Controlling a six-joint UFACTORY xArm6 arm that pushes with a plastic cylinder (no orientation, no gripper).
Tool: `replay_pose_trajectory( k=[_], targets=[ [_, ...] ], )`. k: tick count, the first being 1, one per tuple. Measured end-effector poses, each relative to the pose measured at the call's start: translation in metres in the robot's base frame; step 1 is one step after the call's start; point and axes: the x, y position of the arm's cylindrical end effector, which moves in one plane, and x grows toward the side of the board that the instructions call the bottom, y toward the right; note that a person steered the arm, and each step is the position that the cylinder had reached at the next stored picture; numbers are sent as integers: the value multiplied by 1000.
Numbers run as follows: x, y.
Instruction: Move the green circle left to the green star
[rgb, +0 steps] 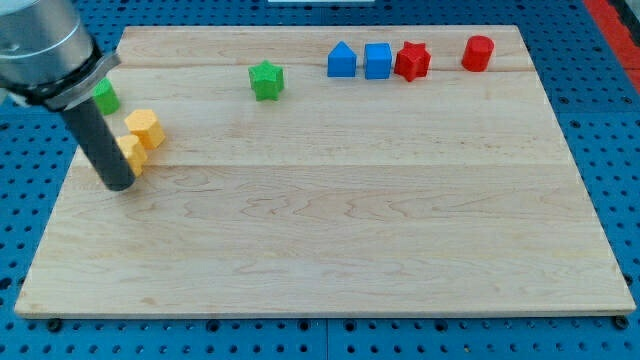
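From my remote seat, the lower stretch of the wooden board (330, 250) is plain pale wood grain, and the board sits on a blue perforated table (20, 240) that shows round its edges.

Moving up on the view's left, my tip (119, 186) rests on the board close to its left edge. The dark rod rises from there toward the view's upper left into the grey arm body. There is no pincer on this rig, only the rod, so there is nothing to call apart or together.

Touching the rod's right side, just above the tip, is a yellow block (133, 153), partly hidden by the rod, so I cannot tell its shape. Just above and right of it sits a second yellow block, a hexagon-like one (145, 127), right against the first.

Further up, the green circle (105, 96) peeks out behind the rod, half covered by it, near the board's top left corner. The green star (266, 80) lies well to its right, so the circle is already on the star's left.

Along the far edge stand a blue house-shaped block (342, 60), a blue cube (377, 60) just beside it, a red star (411, 61) touching the cube, and a red cylinder (478, 53) apart at the right
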Motion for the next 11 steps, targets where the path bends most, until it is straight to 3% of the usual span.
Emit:
replay_pose_trajectory(
  k=[1, 2, 3, 4, 6, 8, 10, 11],
  targets=[
    [-20, 4],
    [1, 0],
    [7, -80],
    [0, -84],
    [-114, -83],
    [-145, -81],
    [-170, 34],
    [-170, 36]
  ],
)
